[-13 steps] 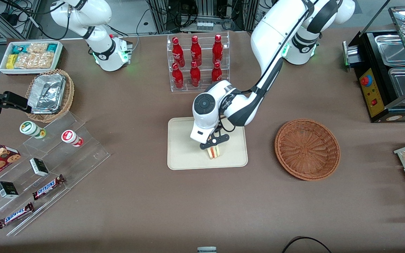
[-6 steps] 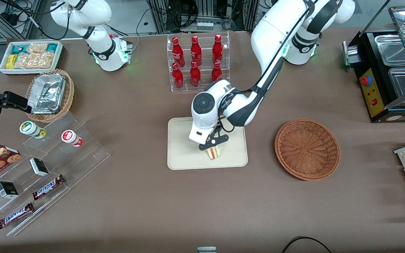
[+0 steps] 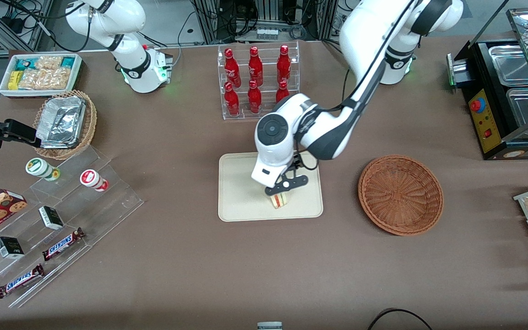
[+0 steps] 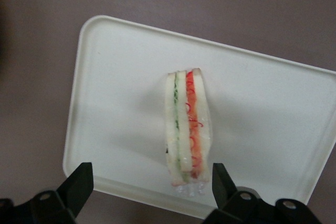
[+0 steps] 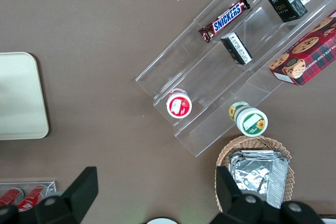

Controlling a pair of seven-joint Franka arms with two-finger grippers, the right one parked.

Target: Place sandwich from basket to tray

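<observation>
The sandwich (image 3: 279, 200) lies on the cream tray (image 3: 239, 201), near the tray's middle. In the left wrist view the sandwich (image 4: 186, 124) rests on its side on the tray (image 4: 115, 103), its red, orange and green layers showing. My left gripper (image 3: 286, 185) hangs above the sandwich, open and empty, its fingers (image 4: 79, 184) spread wide and clear of it. The reddish-brown basket (image 3: 400, 194) sits empty beside the tray, toward the working arm's end of the table.
A clear rack of red bottles (image 3: 257, 80) stands farther from the front camera than the tray. A tan basket with foil containers (image 3: 64, 123), a white snack bin (image 3: 39, 73) and acrylic shelves (image 3: 53, 220) lie toward the parked arm's end. A black warmer (image 3: 507, 91) stands at the working arm's end.
My left gripper has risen off the sandwich and shifted slightly toward the basket. The sandwich stays where it was on the tray.
</observation>
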